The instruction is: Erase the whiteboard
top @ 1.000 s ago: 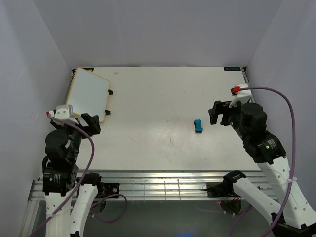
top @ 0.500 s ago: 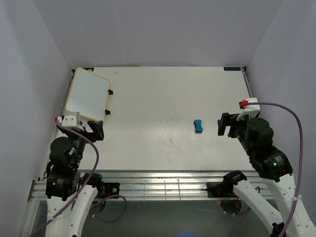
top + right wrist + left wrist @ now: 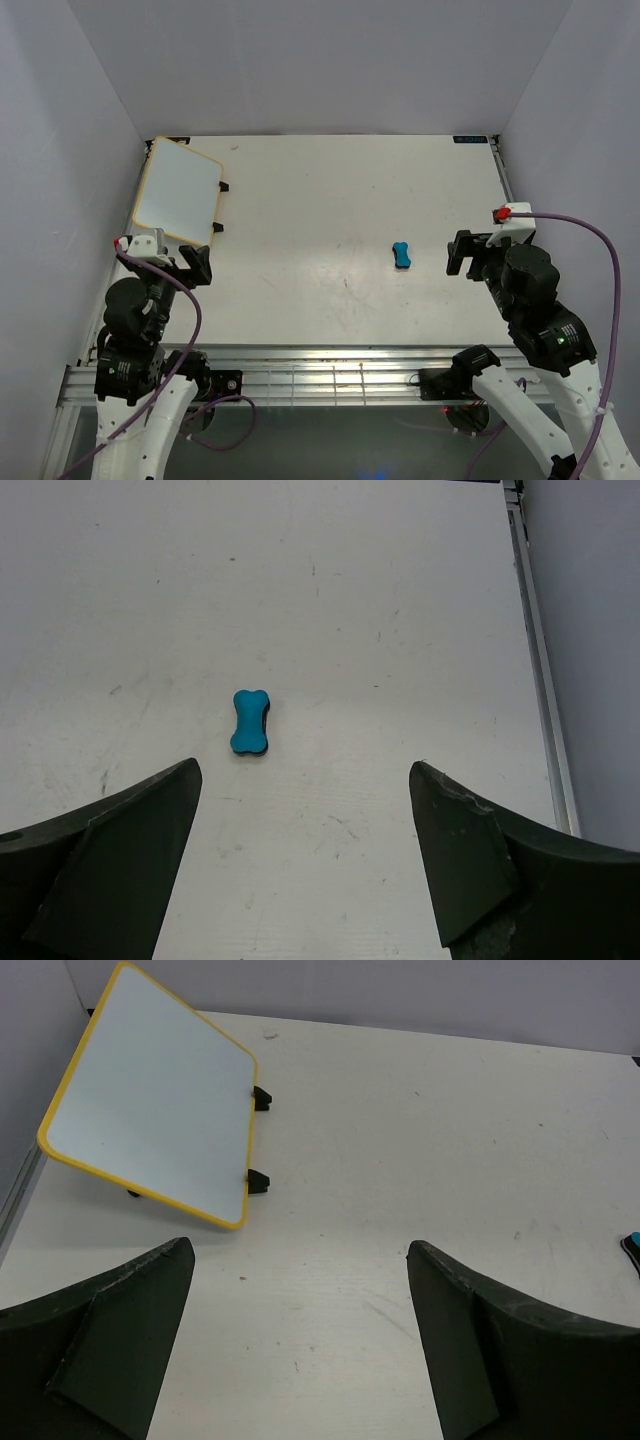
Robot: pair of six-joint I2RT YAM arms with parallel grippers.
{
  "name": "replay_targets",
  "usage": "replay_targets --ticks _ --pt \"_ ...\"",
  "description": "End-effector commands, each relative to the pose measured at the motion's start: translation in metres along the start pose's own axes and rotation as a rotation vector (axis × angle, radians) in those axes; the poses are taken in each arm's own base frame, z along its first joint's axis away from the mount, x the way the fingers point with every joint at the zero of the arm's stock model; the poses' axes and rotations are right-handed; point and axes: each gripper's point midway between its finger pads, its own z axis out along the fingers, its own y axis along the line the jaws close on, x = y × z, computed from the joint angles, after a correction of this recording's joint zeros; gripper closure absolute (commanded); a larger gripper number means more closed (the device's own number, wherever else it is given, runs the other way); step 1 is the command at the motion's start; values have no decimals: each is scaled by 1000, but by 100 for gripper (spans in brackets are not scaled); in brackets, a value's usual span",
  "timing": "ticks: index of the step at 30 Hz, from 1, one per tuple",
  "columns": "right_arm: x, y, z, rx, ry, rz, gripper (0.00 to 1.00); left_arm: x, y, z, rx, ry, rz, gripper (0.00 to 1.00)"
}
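The whiteboard (image 3: pixel 180 189), white with a yellow frame and small black feet, stands tilted at the table's far left; it also shows in the left wrist view (image 3: pixel 150 1095), and its face looks blank. The small blue bone-shaped eraser (image 3: pixel 402 255) lies on the table right of centre and shows in the right wrist view (image 3: pixel 249 722). My left gripper (image 3: pixel 190 262) is open and empty, just in front of the whiteboard. My right gripper (image 3: pixel 463 255) is open and empty, to the right of the eraser.
The white table (image 3: pixel 320 290) is walled by grey panels at the back and both sides. A metal rail (image 3: pixel 300 365) runs along the near edge by the arm bases. A metal strip (image 3: pixel 535 630) runs along the table's right edge.
The right arm has drawn back toward the near edge. The left gripper stayed close to the whiteboard's near corner; the right gripper moved right and nearer. Whiteboard and eraser stayed put.
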Motion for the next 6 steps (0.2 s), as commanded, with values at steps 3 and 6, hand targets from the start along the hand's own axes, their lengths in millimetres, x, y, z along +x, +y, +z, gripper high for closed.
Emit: replay_targets --ticks 3,6 --pt "-11 0 0 3 -30 -2 10 -10 0 1 -5 -24 5 2" --pt "-10 2 3 -1 -21 -2 10 -8 0 1 -4 -19 9 2"
